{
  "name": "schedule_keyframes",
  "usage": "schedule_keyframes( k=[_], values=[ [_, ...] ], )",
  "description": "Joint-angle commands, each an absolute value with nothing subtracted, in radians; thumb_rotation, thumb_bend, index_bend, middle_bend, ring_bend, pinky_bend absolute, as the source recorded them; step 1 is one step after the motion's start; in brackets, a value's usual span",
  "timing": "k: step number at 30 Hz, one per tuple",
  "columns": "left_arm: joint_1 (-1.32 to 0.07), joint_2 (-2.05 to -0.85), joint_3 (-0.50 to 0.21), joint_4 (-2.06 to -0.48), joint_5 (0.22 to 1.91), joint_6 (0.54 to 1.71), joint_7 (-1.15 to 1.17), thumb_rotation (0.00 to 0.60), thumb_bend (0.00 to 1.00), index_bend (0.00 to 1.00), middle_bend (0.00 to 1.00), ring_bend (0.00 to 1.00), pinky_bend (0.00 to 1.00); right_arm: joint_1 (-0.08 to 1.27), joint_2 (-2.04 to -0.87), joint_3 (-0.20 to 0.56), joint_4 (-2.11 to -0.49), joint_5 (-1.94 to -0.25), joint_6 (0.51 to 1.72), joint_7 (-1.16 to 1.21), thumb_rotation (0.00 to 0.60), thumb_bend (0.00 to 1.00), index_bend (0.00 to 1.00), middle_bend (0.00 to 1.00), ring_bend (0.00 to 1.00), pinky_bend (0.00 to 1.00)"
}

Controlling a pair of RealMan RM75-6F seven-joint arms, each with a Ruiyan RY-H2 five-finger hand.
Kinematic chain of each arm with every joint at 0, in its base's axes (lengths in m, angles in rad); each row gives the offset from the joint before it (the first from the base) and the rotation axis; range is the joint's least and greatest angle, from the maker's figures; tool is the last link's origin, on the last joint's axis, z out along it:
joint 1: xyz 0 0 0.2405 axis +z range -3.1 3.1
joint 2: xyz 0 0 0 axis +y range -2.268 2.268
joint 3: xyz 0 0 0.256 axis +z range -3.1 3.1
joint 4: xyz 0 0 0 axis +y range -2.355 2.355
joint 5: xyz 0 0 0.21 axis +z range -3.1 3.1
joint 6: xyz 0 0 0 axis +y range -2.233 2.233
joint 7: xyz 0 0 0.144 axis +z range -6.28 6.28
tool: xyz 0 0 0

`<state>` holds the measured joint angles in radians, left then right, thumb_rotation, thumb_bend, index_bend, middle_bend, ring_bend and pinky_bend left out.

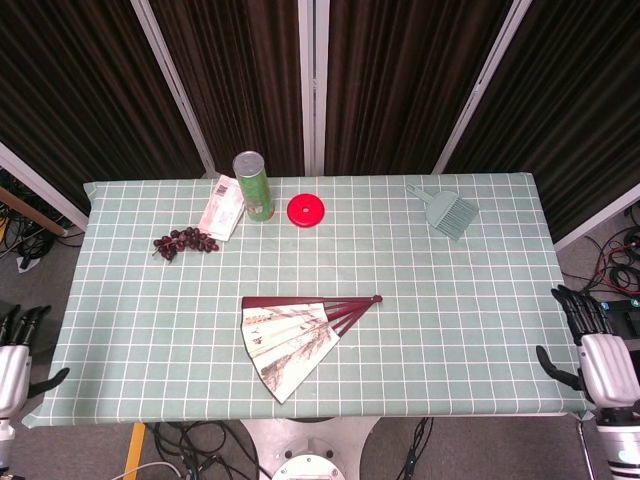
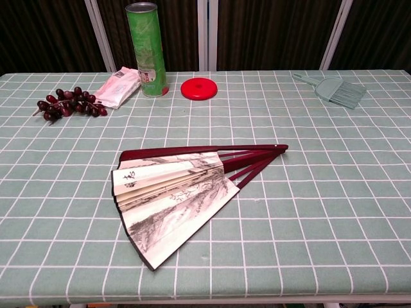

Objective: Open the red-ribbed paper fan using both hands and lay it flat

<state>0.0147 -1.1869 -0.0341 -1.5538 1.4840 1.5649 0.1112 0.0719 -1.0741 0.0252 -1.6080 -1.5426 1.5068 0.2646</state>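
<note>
The red-ribbed paper fan (image 1: 298, 335) (image 2: 174, 192) lies flat on the green checked table, partly spread, its pivot pointing right and its painted paper toward the front left. My left hand (image 1: 14, 355) hangs off the table's front left corner, fingers apart, holding nothing. My right hand (image 1: 592, 345) hangs off the front right corner, fingers spread, also empty. Both hands are far from the fan. The chest view shows neither hand.
At the back of the table (image 1: 450, 290) stand a green can (image 1: 253, 185) (image 2: 146, 49), a white packet (image 1: 224, 207) (image 2: 118, 86), a bunch of dark grapes (image 1: 184, 242) (image 2: 66, 102), a red disc (image 1: 306, 210) (image 2: 198, 88) and a teal brush (image 1: 447, 211) (image 2: 335, 89).
</note>
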Motion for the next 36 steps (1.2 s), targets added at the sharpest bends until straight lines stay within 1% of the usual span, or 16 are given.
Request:
schedule_keyframes(
  k=[1, 5, 8, 10, 12, 14, 16, 21, 24, 26, 30, 36],
  values=[
    [-0.007, -1.190, -0.045, -1.555, 1.495, 1.550, 0.098, 0.600, 0.04, 0.13, 0.16, 0.07, 0.15, 0.067, -1.061, 0.024, -1.620, -1.526, 1.491, 0.262, 0.600, 0.24, 0.00, 0.01, 0.00, 0.00],
    [-0.082, -1.176, -0.069, -1.562, 1.543, 1.492, 0.042, 0.600, 0.04, 0.18, 0.16, 0.08, 0.15, 0.077, -1.053, 0.032, -1.619, -1.541, 1.490, 0.267, 0.600, 0.24, 0.00, 0.01, 0.00, 0.00],
    [-0.163, -1.161, -0.096, -1.571, 1.588, 1.430, -0.025, 0.600, 0.04, 0.22, 0.22, 0.16, 0.16, 0.089, -1.042, 0.043, -1.623, -1.544, 1.484, 0.264, 0.600, 0.24, 0.00, 0.01, 0.00, 0.00],
    [-0.231, -1.153, -0.115, -1.579, 1.610, 1.365, -0.077, 0.600, 0.05, 0.25, 0.25, 0.20, 0.19, 0.093, -1.039, 0.048, -1.628, -1.548, 1.485, 0.256, 0.600, 0.24, 0.00, 0.01, 0.00, 0.00],
    [-0.304, -1.155, -0.139, -1.577, 1.617, 1.293, -0.126, 0.600, 0.09, 0.29, 0.30, 0.24, 0.24, 0.096, -1.038, 0.050, -1.631, -1.550, 1.484, 0.253, 0.600, 0.24, 0.00, 0.01, 0.00, 0.00],
    [-0.367, -1.179, -0.162, -1.567, 1.604, 1.226, -0.172, 0.600, 0.18, 0.37, 0.36, 0.32, 0.30, 0.097, -1.038, 0.049, -1.633, -1.548, 1.479, 0.252, 0.600, 0.24, 0.00, 0.01, 0.00, 0.00],
    [-0.444, -1.202, -0.174, -1.553, 1.592, 1.128, -0.212, 0.600, 0.23, 0.40, 0.39, 0.35, 0.35, 0.095, -1.037, 0.048, -1.634, -1.546, 1.478, 0.250, 0.600, 0.23, 0.00, 0.01, 0.00, 0.00],
    [-0.612, -1.265, -0.197, -1.508, 1.528, 0.890, -0.231, 0.600, 0.24, 0.39, 0.40, 0.37, 0.37, 0.082, -1.028, 0.046, -1.640, -1.538, 1.488, 0.245, 0.600, 0.23, 0.00, 0.01, 0.00, 0.00],
    [-0.697, -1.311, -0.217, -1.472, 1.442, 0.750, -0.238, 0.600, 0.23, 0.35, 0.40, 0.37, 0.37, 0.079, -1.017, 0.044, -1.648, -1.527, 1.481, 0.231, 0.600, 0.23, 0.00, 0.01, 0.00, 0.00],
    [-0.738, -1.350, -0.228, -1.445, 1.397, 0.690, -0.251, 0.600, 0.24, 0.33, 0.40, 0.37, 0.37, 0.078, -1.013, 0.045, -1.655, -1.521, 1.477, 0.228, 0.600, 0.23, 0.00, 0.01, 0.00, 0.00],
    [-0.823, -1.428, -0.234, -1.379, 1.334, 0.581, -0.252, 0.600, 0.24, 0.31, 0.40, 0.37, 0.37, 0.079, -1.008, 0.047, -1.667, -1.515, 1.472, 0.212, 0.600, 0.23, 0.00, 0.01, 0.00, 0.00],
    [-0.915, -1.526, -0.229, -1.274, 1.264, 0.495, -0.196, 0.600, 0.24, 0.31, 0.40, 0.37, 0.37, 0.079, -1.000, 0.054, -1.679, -1.504, 1.469, 0.198, 0.600, 0.22, 0.00, 0.01, 0.00, 0.00]
  ],
)
